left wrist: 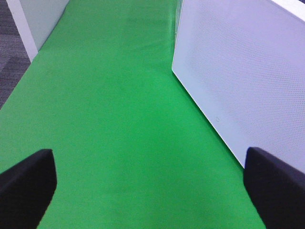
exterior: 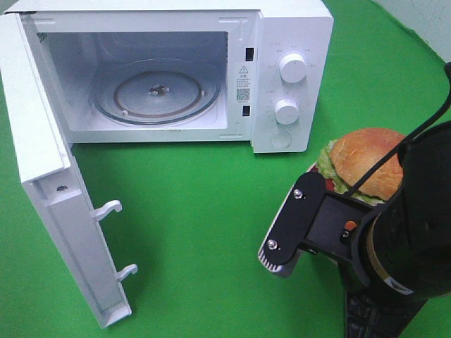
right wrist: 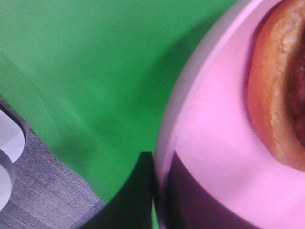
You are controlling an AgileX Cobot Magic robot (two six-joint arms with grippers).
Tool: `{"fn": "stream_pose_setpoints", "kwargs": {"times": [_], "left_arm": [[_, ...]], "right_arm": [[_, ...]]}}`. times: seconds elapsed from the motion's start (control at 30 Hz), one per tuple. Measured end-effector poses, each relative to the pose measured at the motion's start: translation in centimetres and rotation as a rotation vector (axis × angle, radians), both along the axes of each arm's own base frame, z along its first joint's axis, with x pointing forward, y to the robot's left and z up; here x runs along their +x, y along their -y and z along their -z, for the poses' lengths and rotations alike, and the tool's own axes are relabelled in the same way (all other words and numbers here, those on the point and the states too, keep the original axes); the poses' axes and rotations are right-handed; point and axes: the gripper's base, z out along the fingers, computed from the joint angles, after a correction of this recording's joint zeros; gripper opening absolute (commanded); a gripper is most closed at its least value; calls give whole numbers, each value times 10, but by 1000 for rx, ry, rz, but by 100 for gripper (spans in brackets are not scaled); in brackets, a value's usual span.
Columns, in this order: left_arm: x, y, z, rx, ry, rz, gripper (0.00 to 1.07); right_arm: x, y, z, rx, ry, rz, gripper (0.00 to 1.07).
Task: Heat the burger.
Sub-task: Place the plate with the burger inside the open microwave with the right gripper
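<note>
The round burger (exterior: 366, 162), with a golden-brown domed bun and green lettuce at its edge, sits on a pale pink round plate (right wrist: 209, 124) held above the green cloth (exterior: 197, 211), just in front of the dial panel of the white microwave oven (exterior: 282, 28). The right gripper (right wrist: 159, 181) has its fingers pressed together on the near rim of that plate, one dark finger outside the rim and one over it, so the burger lies just beyond the fingertips, towards the oven. The left gripper (left wrist: 147, 157) has its fingers spread wide with nothing between them, over bare cloth beside the dotted outer face of the white oven door (exterior: 42, 176), well apart from the burger. That door stands swung fully open on the left. The round glass turntable (exterior: 156, 95) inside is bare. The coming move probably turns on this: the cavity opens to the left of and behind the plate, so the nearer right arm would carry it leftward, then inward
</note>
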Motion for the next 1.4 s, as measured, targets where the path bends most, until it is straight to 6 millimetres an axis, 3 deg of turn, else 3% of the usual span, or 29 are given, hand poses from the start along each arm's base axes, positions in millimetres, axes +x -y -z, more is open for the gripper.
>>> {"fn": "stream_pose_setpoints", "kwargs": {"times": [1.03,1.4], "left_arm": [[0,0,0,0,0,0,100],[0,0,0,0,0,0,100]], "right_arm": [[7,-18,-1,-92,23,-654,0],[31,-5,-1,-126,27,-745,0]]}}
